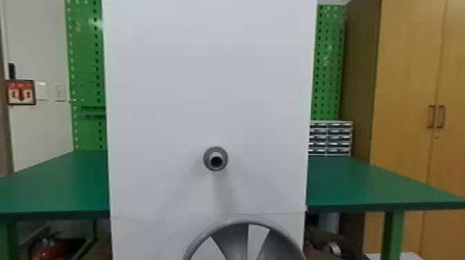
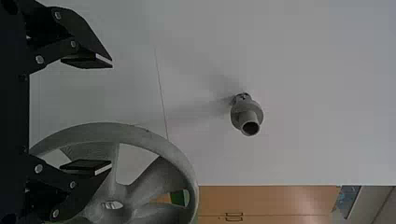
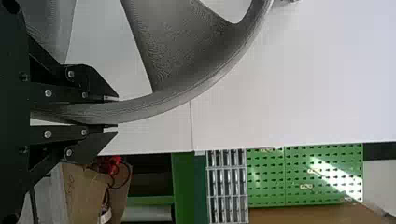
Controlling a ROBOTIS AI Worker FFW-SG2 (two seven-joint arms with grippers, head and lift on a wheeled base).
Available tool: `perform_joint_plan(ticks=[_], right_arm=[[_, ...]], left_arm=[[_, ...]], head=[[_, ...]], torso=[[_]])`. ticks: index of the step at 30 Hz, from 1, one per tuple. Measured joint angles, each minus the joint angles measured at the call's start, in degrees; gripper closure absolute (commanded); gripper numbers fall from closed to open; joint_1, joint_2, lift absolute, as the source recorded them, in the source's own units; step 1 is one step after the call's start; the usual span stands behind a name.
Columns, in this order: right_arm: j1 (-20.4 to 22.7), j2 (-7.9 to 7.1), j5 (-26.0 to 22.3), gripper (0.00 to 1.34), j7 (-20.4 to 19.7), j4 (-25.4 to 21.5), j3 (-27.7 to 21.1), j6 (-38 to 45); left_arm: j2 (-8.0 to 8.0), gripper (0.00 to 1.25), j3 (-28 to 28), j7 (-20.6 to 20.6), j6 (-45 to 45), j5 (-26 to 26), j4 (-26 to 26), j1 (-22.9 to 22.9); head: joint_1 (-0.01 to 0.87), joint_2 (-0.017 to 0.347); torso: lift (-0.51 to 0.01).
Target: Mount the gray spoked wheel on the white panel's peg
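Note:
The gray spoked wheel (image 1: 238, 230) stands at the bottom of the head view, lower than the peg (image 1: 215, 158) and slightly to its right. The peg juts out of the white panel (image 1: 207, 86). In the right wrist view my right gripper (image 3: 114, 112) is shut on the rim of the wheel (image 3: 173, 95). My left gripper (image 2: 109, 115) is open in the left wrist view, nothing between its fingers; one finger overlaps the view of the wheel (image 2: 180, 163). The peg (image 2: 247, 116) stands apart from both the wheel and that gripper.
Green tabletops flank the panel, left (image 1: 58, 186) and right (image 1: 366, 186). Green pegboards (image 1: 86, 69), a small drawer cabinet (image 1: 330, 138) and wooden cupboards (image 1: 404, 86) stand behind. Beneath the right table lie a cardboard box (image 3: 84, 191) and cables.

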Motion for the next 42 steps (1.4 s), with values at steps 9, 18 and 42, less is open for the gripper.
perform_joint_plan(ticks=[9,18,42], right_arm=[[-4.0,-0.5,0.1,1.17,0.0,-3.4,2.6,7.7],[-7.4,-0.68,0.8,1.17,0.0,-5.9,4.5,13.0],[-16.7,-2.23,4.7,1.17,4.0,-10.4,6.1,17.9]], left_arm=[[0.0,0.48,0.2,0.0,0.0,0.1,0.0,0.2],[0.06,0.48,0.4,0.0,0.0,0.3,0.0,0.3],[0.48,0.48,0.2,0.4,0.0,0.7,0.1,0.4]], head=[[0.123,-0.008],[0.123,-0.008],[0.123,-0.008]], torso=[[-0.4],[-0.4],[-0.4]])
